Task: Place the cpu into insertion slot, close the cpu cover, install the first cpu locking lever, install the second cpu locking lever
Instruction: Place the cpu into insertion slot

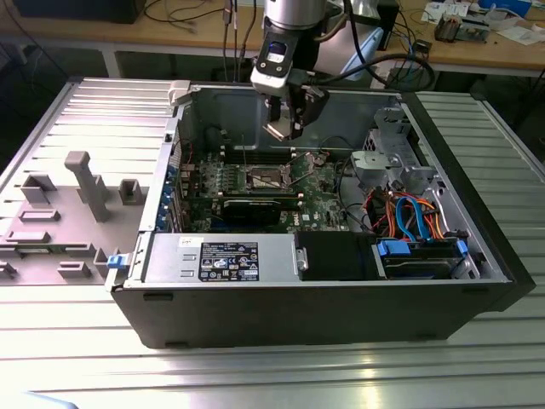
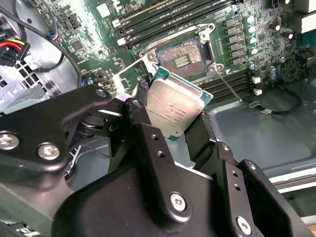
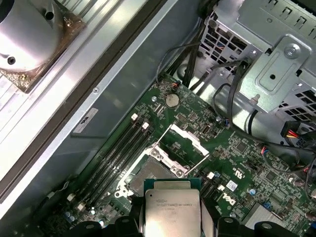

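Observation:
My gripper (image 1: 284,128) hangs above the open computer case, shut on the cpu (image 1: 278,130). In both wrist views the cpu (image 2: 174,106) (image 3: 171,210) is a square chip with a silver-grey top and green edge, pinched at two opposite sides by the black fingers (image 2: 143,94). Below it on the green board lies the insertion slot (image 2: 181,59) (image 3: 148,175) (image 1: 266,179), uncovered, with its dark contact field showing. The cpu cover (image 3: 185,144) (image 1: 305,164) is swung up on its hinge beside the slot. A thin locking lever (image 2: 228,85) sticks up beside the socket.
Black memory slots (image 3: 116,153) run beside the socket. A metal drive cage (image 1: 387,162) with coloured cables (image 1: 409,213) stands at the exterior view's right, a power supply (image 1: 221,256) along the case front. A grey fixture plate (image 1: 68,204) lies outside the case on the exterior view's left.

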{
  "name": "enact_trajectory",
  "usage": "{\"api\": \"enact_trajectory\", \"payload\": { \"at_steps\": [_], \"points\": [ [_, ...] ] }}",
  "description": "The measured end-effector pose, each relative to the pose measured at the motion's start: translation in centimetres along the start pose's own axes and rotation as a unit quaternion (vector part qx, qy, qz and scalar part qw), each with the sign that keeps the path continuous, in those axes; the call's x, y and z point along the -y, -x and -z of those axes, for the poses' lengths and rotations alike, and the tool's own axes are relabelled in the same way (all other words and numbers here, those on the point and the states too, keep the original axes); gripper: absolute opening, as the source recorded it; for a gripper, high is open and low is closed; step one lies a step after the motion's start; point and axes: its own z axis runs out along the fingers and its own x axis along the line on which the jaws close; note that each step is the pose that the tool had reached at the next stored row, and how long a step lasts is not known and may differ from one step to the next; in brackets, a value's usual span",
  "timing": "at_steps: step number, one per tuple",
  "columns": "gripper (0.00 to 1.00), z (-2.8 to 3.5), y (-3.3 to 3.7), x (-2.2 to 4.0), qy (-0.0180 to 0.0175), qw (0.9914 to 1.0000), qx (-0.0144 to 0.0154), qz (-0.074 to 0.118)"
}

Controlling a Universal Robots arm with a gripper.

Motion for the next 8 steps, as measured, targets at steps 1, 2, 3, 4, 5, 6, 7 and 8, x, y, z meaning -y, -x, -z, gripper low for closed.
{"api": "enact_trajectory", "payload": {
  "at_steps": [1,2,3,4,5,6,7,8],
  "points": [
    [0.55,-0.03,0.00,0.00,0.0000,1.00000,0.0001,-0.002],
    [0.55,-0.09,0.00,0.01,0.0001,0.99998,0.0004,-0.007],
    [0.55,-0.13,0.00,0.01,0.0001,0.99994,0.0005,-0.011],
    [0.55,-0.15,0.01,0.01,0.0000,0.99992,0.0006,-0.012],
    [0.55,-0.15,0.01,0.01,0.0000,0.99992,0.0006,-0.013],
    [0.55,-0.16,0.00,0.01,0.0000,0.99992,0.0006,-0.013],
    [0.55,-0.16,0.00,0.01,0.0001,0.99991,0.0006,-0.013],
    [0.55,-0.16,0.00,0.01,0.0001,0.99991,0.0006,-0.013]
  ]
}}
